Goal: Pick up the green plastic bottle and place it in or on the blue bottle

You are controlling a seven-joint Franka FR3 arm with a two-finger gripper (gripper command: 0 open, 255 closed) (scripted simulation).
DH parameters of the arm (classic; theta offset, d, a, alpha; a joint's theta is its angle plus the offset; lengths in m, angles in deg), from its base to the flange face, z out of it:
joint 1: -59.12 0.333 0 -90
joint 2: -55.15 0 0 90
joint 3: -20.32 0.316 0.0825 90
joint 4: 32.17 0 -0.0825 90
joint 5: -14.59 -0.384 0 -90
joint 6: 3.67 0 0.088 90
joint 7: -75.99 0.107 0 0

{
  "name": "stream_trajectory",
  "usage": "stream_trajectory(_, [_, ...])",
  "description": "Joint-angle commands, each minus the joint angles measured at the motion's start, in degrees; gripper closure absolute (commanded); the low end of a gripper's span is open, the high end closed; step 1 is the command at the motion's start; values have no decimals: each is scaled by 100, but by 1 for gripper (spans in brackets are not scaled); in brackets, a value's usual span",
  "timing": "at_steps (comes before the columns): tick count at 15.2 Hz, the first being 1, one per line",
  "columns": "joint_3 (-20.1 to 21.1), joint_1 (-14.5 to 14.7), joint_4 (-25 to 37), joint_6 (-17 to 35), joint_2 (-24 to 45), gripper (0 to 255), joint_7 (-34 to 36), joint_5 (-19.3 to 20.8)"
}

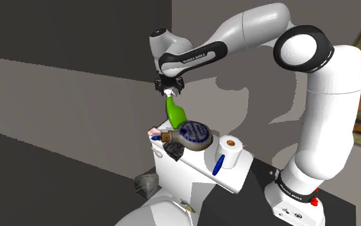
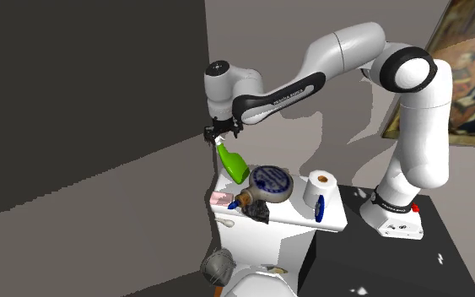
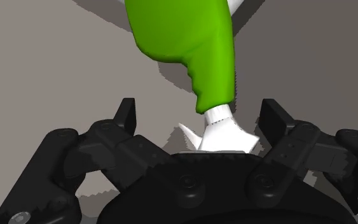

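Observation:
My gripper (image 1: 169, 89) (image 2: 219, 134) is open around the white nozzle (image 3: 220, 131) of the green bottle (image 1: 174, 113) (image 2: 234, 164) (image 3: 184, 38). The bottle stands tilted between the fingers, on the far corner of the white table (image 1: 201, 176). Its base comes down close beside the blue bottle (image 1: 195, 133) (image 2: 271, 180), a round flat flask with a blue pattern and a brown neck, lying on the table. I cannot tell whether the two bottles touch. In the wrist view the gripper (image 3: 199, 109) has a black finger on each side of the nozzle.
On the table stand a white roll with a brown core (image 1: 230, 149) (image 2: 320, 187), a blue pen-like thing (image 1: 218, 165), a pink item (image 1: 154, 132) and a dark lump (image 1: 172, 151). A grey object (image 2: 217, 267) lies low beside the table. Grey walls rise behind.

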Motion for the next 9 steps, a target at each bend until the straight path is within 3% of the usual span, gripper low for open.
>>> stream_trajectory(1, [-57,-114,-121,800,290,0,42,58])
stream_trajectory(4, [-9,-155,-119,793,296,0,54,81])
stream_trajectory(5, [-9,-168,-111,770,273,255,26,68])
stream_trajectory(9, [-23,-130,90,696,411,255,25,101])
